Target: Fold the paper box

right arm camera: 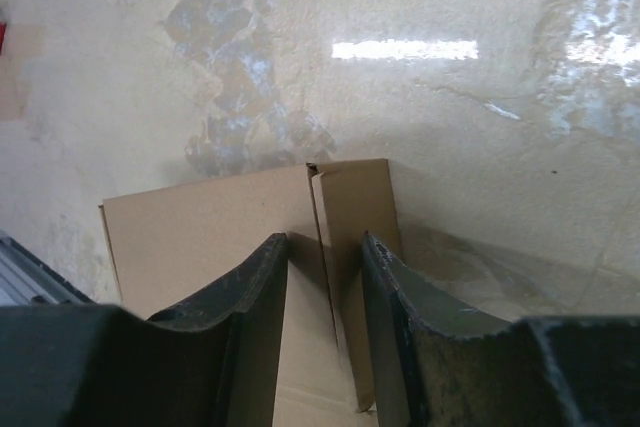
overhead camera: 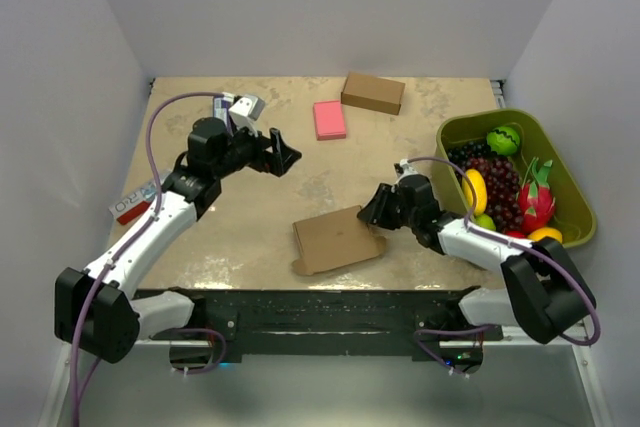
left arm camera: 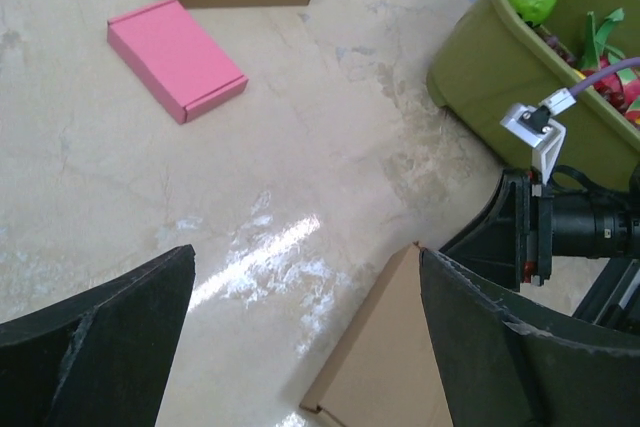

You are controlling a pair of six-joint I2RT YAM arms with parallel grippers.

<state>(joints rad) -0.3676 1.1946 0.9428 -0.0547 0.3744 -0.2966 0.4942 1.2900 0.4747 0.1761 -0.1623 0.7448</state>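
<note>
The paper box [overhead camera: 335, 240] sits partly folded near the table's front edge, its brown cardboard lid down. Its right side flap [right arm camera: 355, 207] stands raised. My right gripper [overhead camera: 372, 209] is low at that right edge. In the right wrist view its jaws [right arm camera: 324, 239] straddle the flap, narrowly apart, with a gap left of the flap. My left gripper [overhead camera: 287, 155] hovers behind and left of the box, wide open and empty. In the left wrist view the box's corner [left arm camera: 390, 367] shows between the fingers [left arm camera: 480, 347].
A ready-made brown box [overhead camera: 372, 92] and a pink block [overhead camera: 329, 119] lie at the back. A green bin [overhead camera: 455, 132] of toy fruit stands at the right. Small cartons sit at the back left [overhead camera: 240, 107] and at the left edge [overhead camera: 133, 204].
</note>
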